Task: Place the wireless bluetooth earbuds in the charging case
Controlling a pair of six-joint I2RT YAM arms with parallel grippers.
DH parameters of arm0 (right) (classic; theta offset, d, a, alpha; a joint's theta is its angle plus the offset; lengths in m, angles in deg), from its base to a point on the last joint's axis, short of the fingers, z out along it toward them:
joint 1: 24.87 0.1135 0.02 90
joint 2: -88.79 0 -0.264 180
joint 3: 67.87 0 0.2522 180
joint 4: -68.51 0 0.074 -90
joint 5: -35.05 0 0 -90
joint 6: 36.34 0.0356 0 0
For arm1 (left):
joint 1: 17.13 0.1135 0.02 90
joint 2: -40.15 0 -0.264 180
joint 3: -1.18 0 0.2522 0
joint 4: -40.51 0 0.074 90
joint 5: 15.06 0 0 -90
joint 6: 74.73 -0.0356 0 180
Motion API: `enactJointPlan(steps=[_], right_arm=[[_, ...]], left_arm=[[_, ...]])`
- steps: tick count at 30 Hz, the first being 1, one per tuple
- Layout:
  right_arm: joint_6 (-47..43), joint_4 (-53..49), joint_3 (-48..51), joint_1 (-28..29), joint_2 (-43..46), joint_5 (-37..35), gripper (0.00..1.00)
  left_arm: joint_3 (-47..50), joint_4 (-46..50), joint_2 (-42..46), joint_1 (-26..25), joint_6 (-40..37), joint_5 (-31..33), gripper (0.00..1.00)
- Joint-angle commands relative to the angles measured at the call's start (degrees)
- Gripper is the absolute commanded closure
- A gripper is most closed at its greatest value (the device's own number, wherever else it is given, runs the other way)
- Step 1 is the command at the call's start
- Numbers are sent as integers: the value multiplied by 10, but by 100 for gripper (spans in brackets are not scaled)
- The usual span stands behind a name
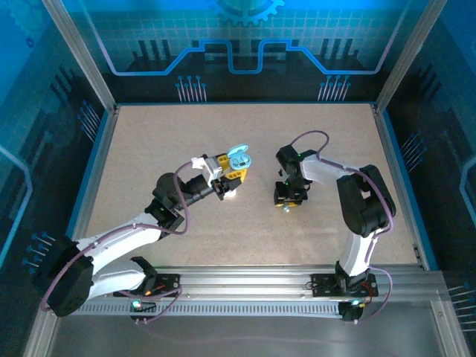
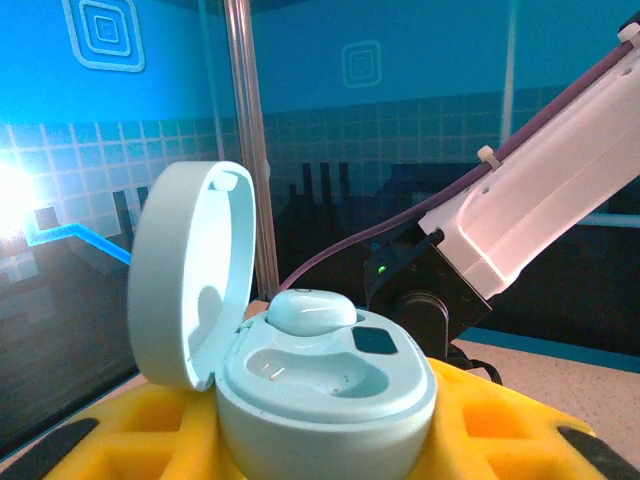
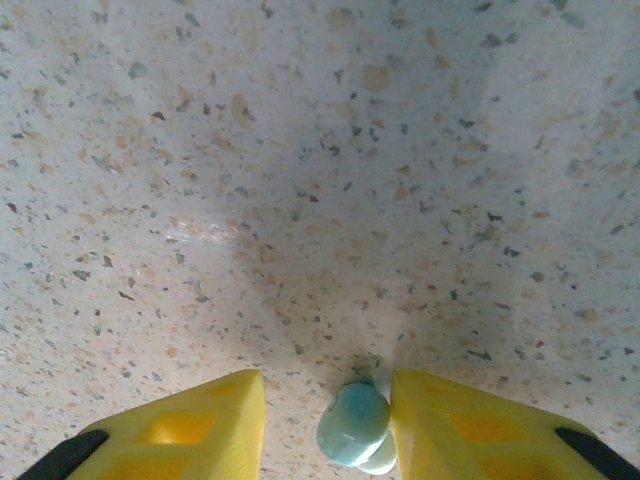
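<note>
Starting with the left claw: its yellow fingers are clamped on the pale teal charging case, holding it up off the bench. The lid is hinged back and stands upright on the left side. The near socket is bare and glossy with nothing in it. Just behind it, the far socket holds one pale teal bud, lying low in its seat. A small dark square sits on the case deck to the right of the sockets. Nothing covers the open top.

Over to the right claw, pointing straight down at the speckled bench. Its fingers are apart, one on each side of a loose teal earbud lying on the bench. The bud sits right against the right finger, with a clear gap to the left one, so it isn't pinched.

From above, a strip of bare bench lies between the two claws, with the case up and left of the loose bud. Beyond the case I see the right arm with its purple cable, and past that the blue far wall.
</note>
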Motion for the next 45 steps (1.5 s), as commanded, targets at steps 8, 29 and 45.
enactJointPlan(steps=[8, 29, 45], right_arm=[[2, -33, -28, 14, -13, -23, 67], [-1, -49, -40, 26, -42, -38, 72], [-14, -62, -46, 23, 31, -5, 81]], left_arm=[[7, -13, 14, -2, -10, 7, 68], [3, -13, 9, -3, -8, 6, 68], [5, -8, 9, -3, -12, 13, 68]])
